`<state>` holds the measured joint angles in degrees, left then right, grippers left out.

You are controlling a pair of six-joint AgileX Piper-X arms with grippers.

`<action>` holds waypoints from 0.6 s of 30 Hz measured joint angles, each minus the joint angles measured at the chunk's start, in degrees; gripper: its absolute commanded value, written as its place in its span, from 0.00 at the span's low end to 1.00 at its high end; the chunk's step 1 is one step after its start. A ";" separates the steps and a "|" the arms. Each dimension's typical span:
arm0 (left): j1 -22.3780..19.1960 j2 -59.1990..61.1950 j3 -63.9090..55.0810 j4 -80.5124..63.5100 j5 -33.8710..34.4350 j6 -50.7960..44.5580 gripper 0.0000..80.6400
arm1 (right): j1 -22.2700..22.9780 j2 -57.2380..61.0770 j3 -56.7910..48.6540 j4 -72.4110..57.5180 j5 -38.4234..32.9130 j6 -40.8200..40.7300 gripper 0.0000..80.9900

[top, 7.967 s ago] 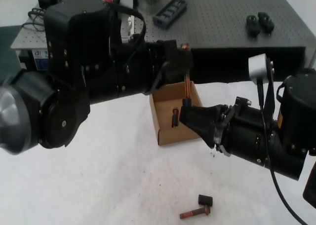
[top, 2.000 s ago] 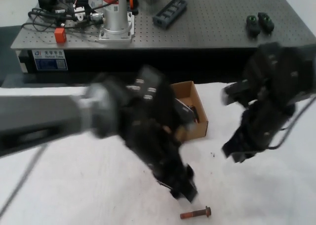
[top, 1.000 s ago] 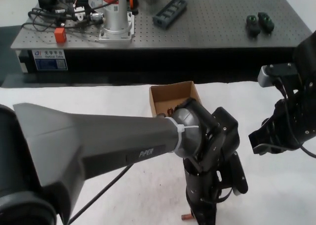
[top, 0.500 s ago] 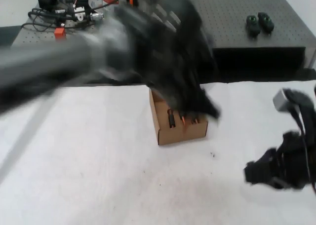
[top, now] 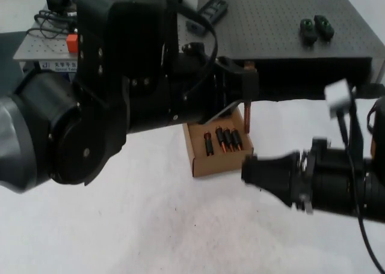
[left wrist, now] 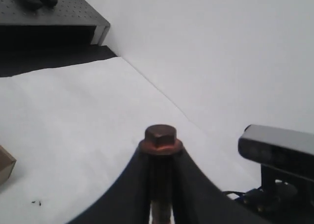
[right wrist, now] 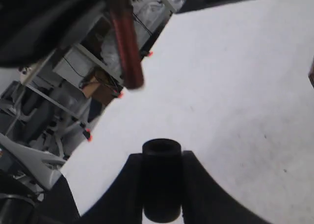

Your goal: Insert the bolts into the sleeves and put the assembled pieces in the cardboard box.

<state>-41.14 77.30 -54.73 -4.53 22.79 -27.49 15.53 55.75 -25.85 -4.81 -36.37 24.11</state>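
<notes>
My left gripper [top: 242, 85] hangs over the cardboard box's [top: 219, 164] far right corner, shut on a copper bolt [top: 247, 115] that stands upright, head up. In the left wrist view the bolt's hex head [left wrist: 160, 138] sticks out between the gripper's [left wrist: 161, 189] two fingers. To the right of the box and lower down, my right gripper [top: 249, 169] points left, shut on a black sleeve [right wrist: 162, 177] whose open end faces the bolt [right wrist: 126, 42]. Bolt and sleeve are apart. Four assembled pieces [top: 222, 140] lie in the box.
White cloth [top: 150, 226] covers the bench around the box. Behind it stands a dark perforated table [top: 289, 21] with two small black parts [top: 316, 29], a black tray [top: 210, 9] and cables at the back left. The left arm's bulk [top: 108, 94] takes up the left half.
The loose bolt and sleeve that lay on the cloth at the front are gone from there. The left arm dipped down and swung back up over the box; the right arm rose and moved left.
</notes>
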 measured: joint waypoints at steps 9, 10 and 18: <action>0.00 0.00 0.34 -1.19 0.47 -0.64 0.01 | -0.02 0.05 0.00 -6.58 1.93 1.76 0.06; 0.00 0.00 0.34 -1.31 0.47 -0.64 0.01 | -0.02 0.05 0.00 -6.81 1.93 1.76 0.06; 0.00 0.00 0.34 -1.63 0.47 -0.64 0.01 | -0.02 0.14 0.00 -7.94 0.22 1.76 0.06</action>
<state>-41.14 77.30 -54.39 -6.16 23.26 -28.14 15.51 55.88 -25.85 -12.76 -36.15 25.87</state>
